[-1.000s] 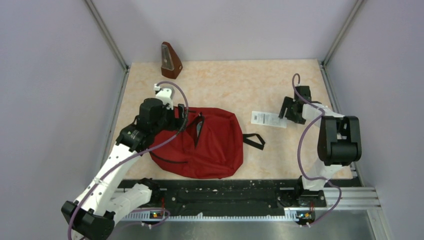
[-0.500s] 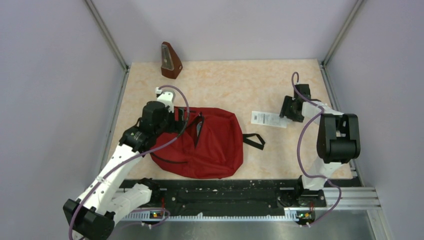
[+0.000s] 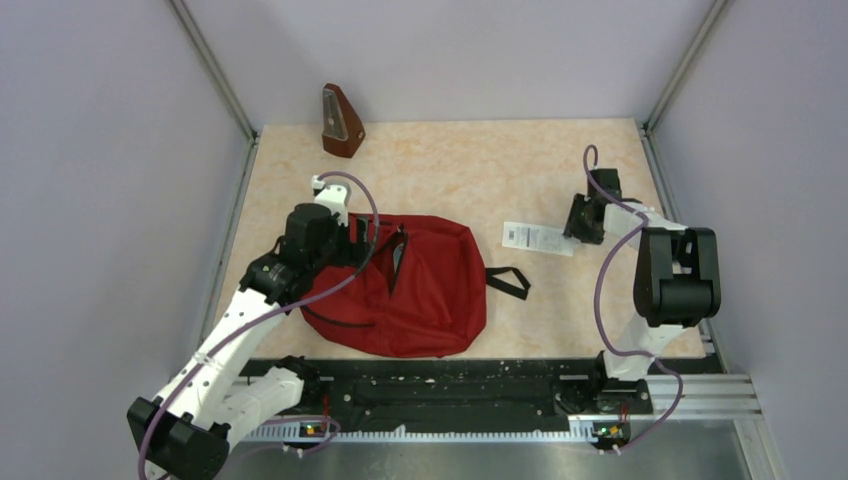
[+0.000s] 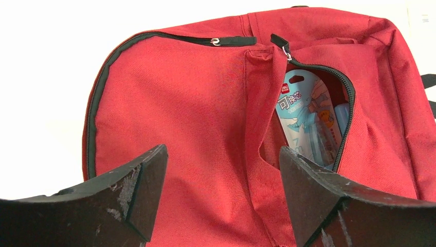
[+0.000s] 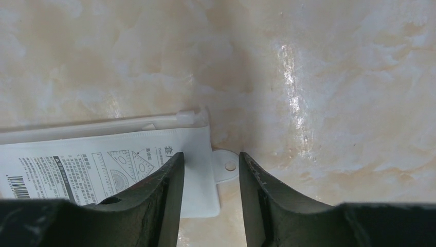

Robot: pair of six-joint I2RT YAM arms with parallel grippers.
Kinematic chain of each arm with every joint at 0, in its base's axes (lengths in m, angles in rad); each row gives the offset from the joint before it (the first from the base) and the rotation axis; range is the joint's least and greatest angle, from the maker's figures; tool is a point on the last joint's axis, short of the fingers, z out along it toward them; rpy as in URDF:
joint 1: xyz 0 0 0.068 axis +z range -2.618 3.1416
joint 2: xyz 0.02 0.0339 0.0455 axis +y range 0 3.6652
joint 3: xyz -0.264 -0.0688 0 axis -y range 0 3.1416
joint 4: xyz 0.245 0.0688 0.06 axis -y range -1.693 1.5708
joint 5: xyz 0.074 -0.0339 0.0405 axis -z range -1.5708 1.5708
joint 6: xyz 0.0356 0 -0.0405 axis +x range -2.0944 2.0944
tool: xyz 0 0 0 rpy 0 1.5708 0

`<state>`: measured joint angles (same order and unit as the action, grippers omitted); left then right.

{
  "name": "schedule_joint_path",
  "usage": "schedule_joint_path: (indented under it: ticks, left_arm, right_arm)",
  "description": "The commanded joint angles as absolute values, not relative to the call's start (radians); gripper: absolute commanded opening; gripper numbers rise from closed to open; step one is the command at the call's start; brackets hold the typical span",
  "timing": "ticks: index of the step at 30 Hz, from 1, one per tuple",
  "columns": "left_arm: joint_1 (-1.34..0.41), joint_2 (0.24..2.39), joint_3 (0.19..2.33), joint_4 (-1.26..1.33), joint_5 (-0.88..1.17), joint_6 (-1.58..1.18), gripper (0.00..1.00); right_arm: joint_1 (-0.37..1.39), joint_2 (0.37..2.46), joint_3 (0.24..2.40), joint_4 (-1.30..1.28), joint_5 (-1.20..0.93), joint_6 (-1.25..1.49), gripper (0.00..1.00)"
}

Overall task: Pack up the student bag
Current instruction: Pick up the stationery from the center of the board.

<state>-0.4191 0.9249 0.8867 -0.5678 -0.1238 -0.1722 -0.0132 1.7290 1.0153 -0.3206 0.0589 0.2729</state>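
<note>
Because my left hand (image 4: 222, 154) hangs over the red bag (image 3: 420, 290) with its fingers wide apart and nothing between them, they block the bag's near part from view. The bag lies flat on the surface (image 3: 470, 170), left of centre. Its zip gapes over a blue packet (image 4: 306, 121) that is half hidden inside. My right hand (image 5: 211, 157) stands over the end of a white packet (image 5: 103, 164), fingers a narrow gap apart around its tab (image 5: 226, 165). One finger covers part of the print, and I cannot tell whether it presses down.
</note>
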Motion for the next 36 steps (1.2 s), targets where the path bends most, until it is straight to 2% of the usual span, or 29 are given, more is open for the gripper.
schedule_joint_path:
  ticks: [1, 17, 20, 29, 30, 31, 34, 36]
  left_arm:
    - [-0.413, 0.905, 0.880, -0.513, -0.140, -0.161, 0.84]
    - [-0.413, 0.890, 0.867, -0.511, -0.153, -0.161, 0.84]
    - [-0.412, 0.887, 0.864, -0.511, -0.153, -0.163, 0.84]
    - [-0.412, 0.844, 0.843, -0.484, -0.129, -0.146, 0.84]
    - [-0.413, 0.848, 0.844, -0.487, -0.130, -0.146, 0.84]
    - [-0.413, 0.850, 0.846, -0.488, -0.130, -0.146, 0.84]
    - [-0.412, 0.850, 0.846, -0.486, -0.125, -0.146, 0.84]
    - [-0.412, 0.847, 0.844, -0.486, -0.124, -0.146, 0.84]
  right_arm:
    - [-0.006, 1.720, 0.983, -0.382, 0.066, 0.282, 0.39]
    - [-0.006, 1.669, 0.934, -0.336, 0.033, 0.302, 0.11]
    - [-0.006, 1.658, 0.927, -0.326, 0.010, 0.303, 0.01]
    - [0.112, 1.525, 0.919, -0.427, -0.078, 0.292, 0.00]
    - [0.123, 1.508, 0.919, -0.436, -0.079, 0.288, 0.02]
    - [0.132, 1.493, 0.920, -0.439, -0.085, 0.283, 0.08]
    - [0.136, 1.468, 0.938, -0.405, -0.130, 0.235, 0.44]
    - [0.136, 1.484, 0.966, -0.381, -0.104, 0.188, 0.62]
